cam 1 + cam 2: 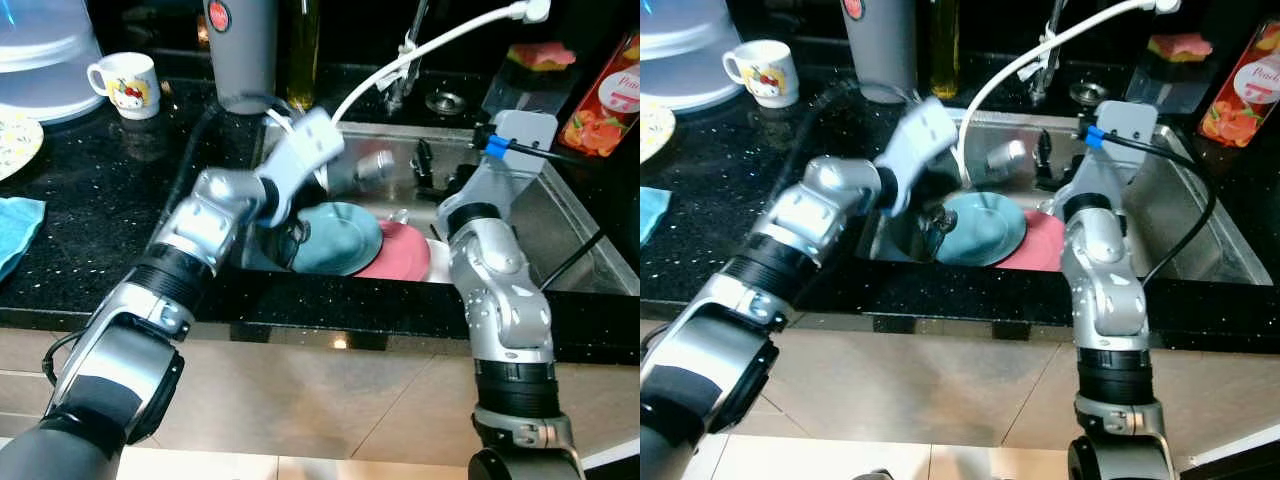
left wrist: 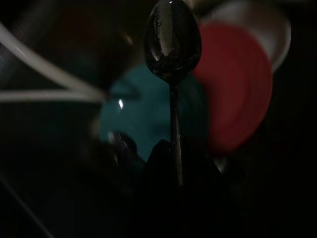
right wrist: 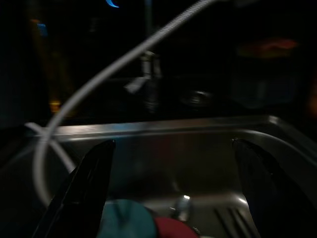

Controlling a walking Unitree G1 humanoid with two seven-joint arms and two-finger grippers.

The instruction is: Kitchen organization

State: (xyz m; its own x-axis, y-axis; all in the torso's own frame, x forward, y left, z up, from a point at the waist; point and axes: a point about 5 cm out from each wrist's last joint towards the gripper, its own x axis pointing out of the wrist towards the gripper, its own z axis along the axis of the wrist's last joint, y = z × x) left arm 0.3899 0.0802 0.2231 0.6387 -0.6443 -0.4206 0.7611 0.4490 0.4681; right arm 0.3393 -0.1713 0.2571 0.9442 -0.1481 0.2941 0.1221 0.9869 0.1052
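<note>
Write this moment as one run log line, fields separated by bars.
left gripper: shut on spoon, over teal plate | right gripper: open, above sink | red plate: beside teal

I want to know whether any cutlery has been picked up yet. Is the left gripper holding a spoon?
Yes, the left wrist view shows a spoon standing up from the left gripper, its handle clamped between the fingers above the teal plate.

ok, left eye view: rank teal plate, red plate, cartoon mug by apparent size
1. teal plate, though the left gripper covers part.
2. red plate, partly hidden under the teal one, so true size is unsure.
3. cartoon mug.
</note>
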